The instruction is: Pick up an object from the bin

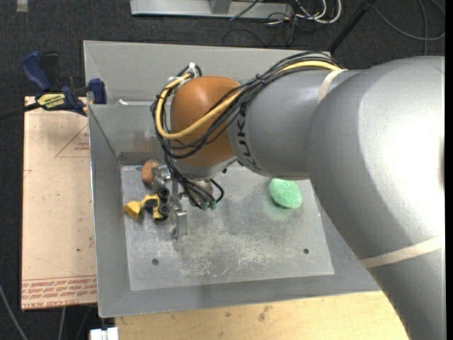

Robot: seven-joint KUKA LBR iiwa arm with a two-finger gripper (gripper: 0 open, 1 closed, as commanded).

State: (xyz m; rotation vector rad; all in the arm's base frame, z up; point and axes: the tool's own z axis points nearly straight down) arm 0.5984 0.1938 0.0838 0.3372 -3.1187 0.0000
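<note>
The hand (173,214) is low over the floor of the bin (233,257); I cannot tell whether it is spread or closed. A yellow piece (136,207) lies just left of the hand, a brown ball (149,170) is up-left of it, and a green lump (285,193) is well to its right.
</note>
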